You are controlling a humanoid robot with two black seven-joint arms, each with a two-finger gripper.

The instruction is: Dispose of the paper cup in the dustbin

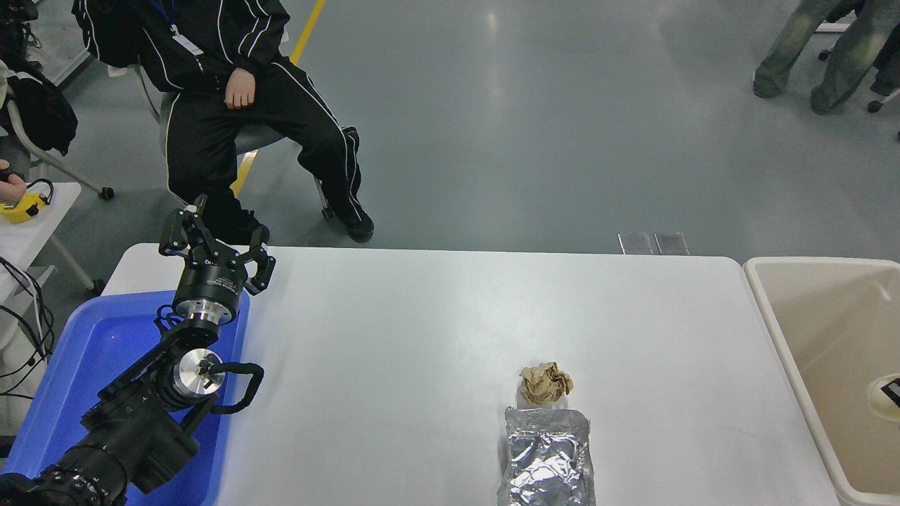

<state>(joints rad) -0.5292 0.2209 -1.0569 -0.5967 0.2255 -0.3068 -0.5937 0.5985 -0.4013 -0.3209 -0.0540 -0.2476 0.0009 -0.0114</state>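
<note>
Head view showed the paper cup low inside the dustbin at the right edge of the frame, the right gripper's black fingertips across its mouth, and the rest of that gripper out of sight. On the left, the left gripper sat parked over the blue tub with its fingers spread and holding nothing. Judged from this, the drop looked all but done; doing it well meant letting go fully, then lifting straight up clear of the rim without dragging the cup out.

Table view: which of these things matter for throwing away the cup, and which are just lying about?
Part of the job:
paper cup, lying inside the dustbin

Just lying about:
crumpled brown paper ball
foil pouch
blue tub
left pincer, parked over the tub
</note>
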